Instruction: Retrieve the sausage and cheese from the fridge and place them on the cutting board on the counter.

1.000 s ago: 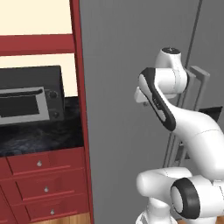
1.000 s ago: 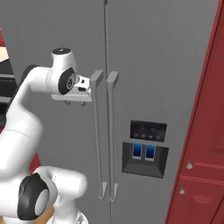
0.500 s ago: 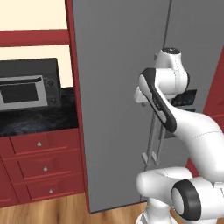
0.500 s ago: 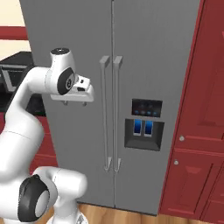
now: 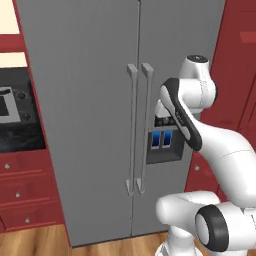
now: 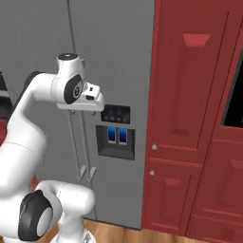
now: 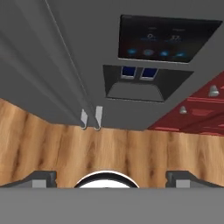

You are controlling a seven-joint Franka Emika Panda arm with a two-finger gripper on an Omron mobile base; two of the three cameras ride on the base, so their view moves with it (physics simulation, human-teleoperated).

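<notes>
Fridge (image 5: pixel 95 100) doors stand closed ahead of me in the left base view, flat matte grey with two long vertical bar handles (image 5: pixel 138 130) side by side and a blue-lit dispenser panel (image 5: pixel 163 142), beside a black marbled counter (image 5: pixel 20 137) over dark red drawers. From the right base view, my white arm hangs before that grey face, next to tall red cabinets (image 6: pixel 190 118). Looking along my hand, my pincer (image 7: pixel 111 178) is spread wide and empty above the plank floor (image 7: pixel 109 151), its dark tips well apart.
</notes>
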